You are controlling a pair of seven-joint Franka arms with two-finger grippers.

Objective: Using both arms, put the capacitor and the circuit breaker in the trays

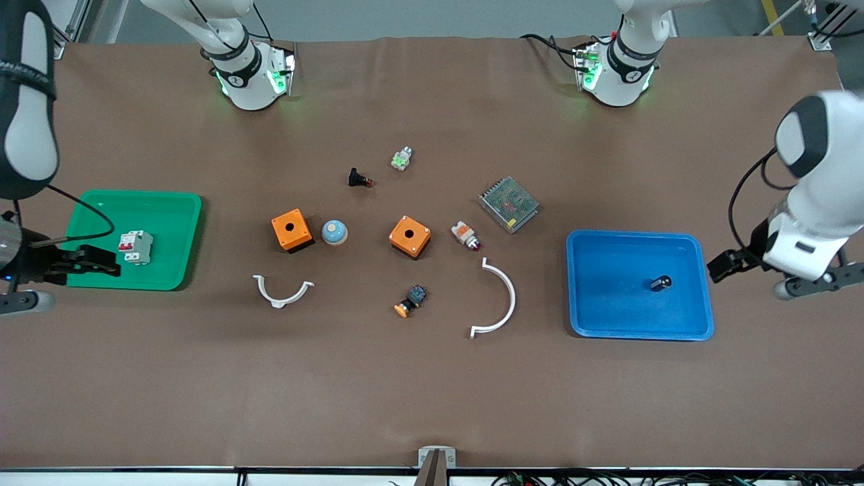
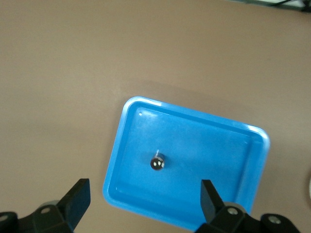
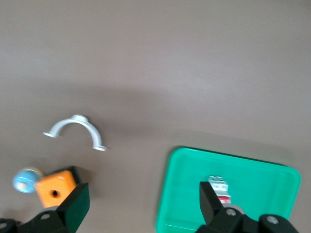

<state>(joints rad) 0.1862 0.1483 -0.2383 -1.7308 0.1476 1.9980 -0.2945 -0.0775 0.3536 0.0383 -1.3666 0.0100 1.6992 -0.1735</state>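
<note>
The capacitor (image 1: 661, 283), a tiny black cylinder with a silvery end, lies in the blue tray (image 1: 607, 290) at the left arm's end of the table. In the left wrist view the capacitor (image 2: 157, 163) sits mid-tray (image 2: 209, 141). My left gripper (image 1: 719, 266) hangs open and empty over the tray's outer edge (image 2: 145, 201). The white circuit breaker (image 1: 135, 247) with red toggles lies in the green tray (image 1: 165, 223) at the right arm's end. The right wrist view shows the breaker (image 3: 218, 187) in its tray (image 3: 262, 187). My right gripper (image 1: 94, 263) is open and empty over that tray's outer edge (image 3: 144, 206).
Between the trays lie two orange boxes (image 1: 291, 230) (image 1: 410, 236), a blue dome button (image 1: 334, 232), two white curved clamps (image 1: 282, 290) (image 1: 499, 297), a mesh-covered module (image 1: 509, 203), a black part with red tip (image 1: 359, 179), a white-and-orange part (image 1: 466, 235) and an orange-capped button (image 1: 410, 300).
</note>
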